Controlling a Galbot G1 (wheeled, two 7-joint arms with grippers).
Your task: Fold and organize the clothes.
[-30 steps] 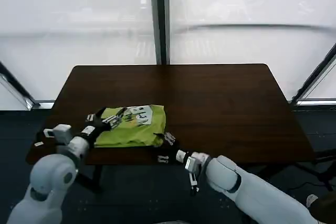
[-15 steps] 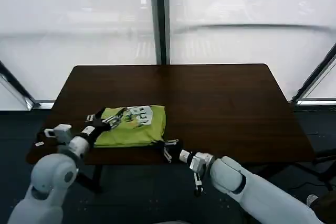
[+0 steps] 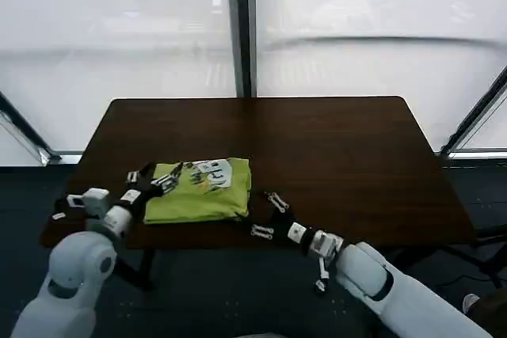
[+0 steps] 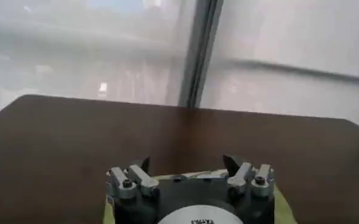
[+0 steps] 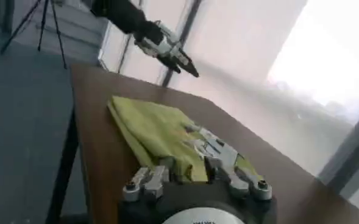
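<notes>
The clothes are one lime yellow-green T-shirt (image 3: 200,192), folded into a compact rectangle at the front left of the dark table (image 3: 341,156). A white printed patch (image 3: 212,172) shows on its top. My left gripper (image 3: 164,180) hovers open over the shirt's left edge; in the left wrist view its fingers (image 4: 186,165) are spread with nothing between them, and a strip of shirt (image 4: 167,178) shows below. My right gripper (image 3: 268,216) stands open just right of the shirt's front right corner, apart from it. In the right wrist view the shirt (image 5: 152,128) lies just beyond its empty jaws (image 5: 188,165).
The table's front edge (image 3: 198,237) runs just below the shirt and under my right wrist. Bare tabletop stretches to the right and back. Large windows (image 3: 356,29) with a dark centre post stand behind. In the right wrist view my left gripper (image 5: 174,56) hangs beyond the shirt.
My right gripper has drawn back to the right from the shirt's front right corner and now stands clear of it. The left gripper has barely shifted. The shirt lies still.
</notes>
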